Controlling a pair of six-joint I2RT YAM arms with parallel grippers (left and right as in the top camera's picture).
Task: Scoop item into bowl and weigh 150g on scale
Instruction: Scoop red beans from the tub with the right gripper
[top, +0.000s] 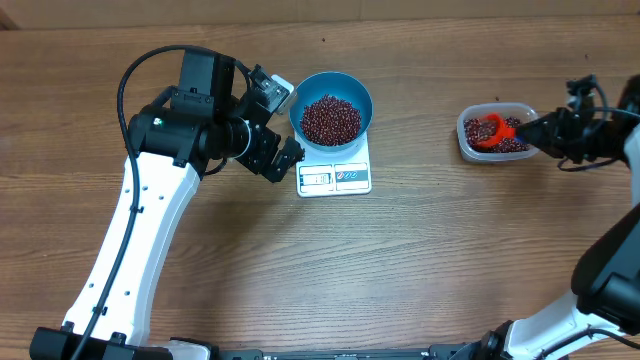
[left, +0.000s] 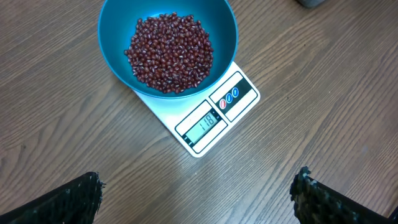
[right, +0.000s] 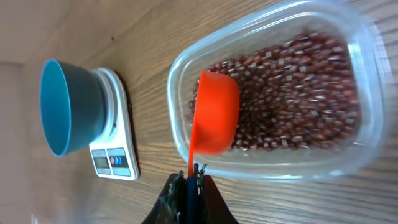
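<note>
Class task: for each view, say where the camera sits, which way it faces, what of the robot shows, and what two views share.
Overhead: above the table, facing down at bowl, scale and tub; left arm and right arm show.
Left wrist: on the left arm, facing down at the beans, bowl and scale; open left jaws' tips show.
Right wrist: on the right arm, facing along the scoop into the tub; shut right jaws grip its handle.
Shared: all three show bowl and scale.

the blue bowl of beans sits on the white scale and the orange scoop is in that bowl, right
No. The round blue bowl of red-brown beans sits on the flat white scale, but the orange plastic scoop is in the clear plastic tub, as the right wrist view shows.
</note>
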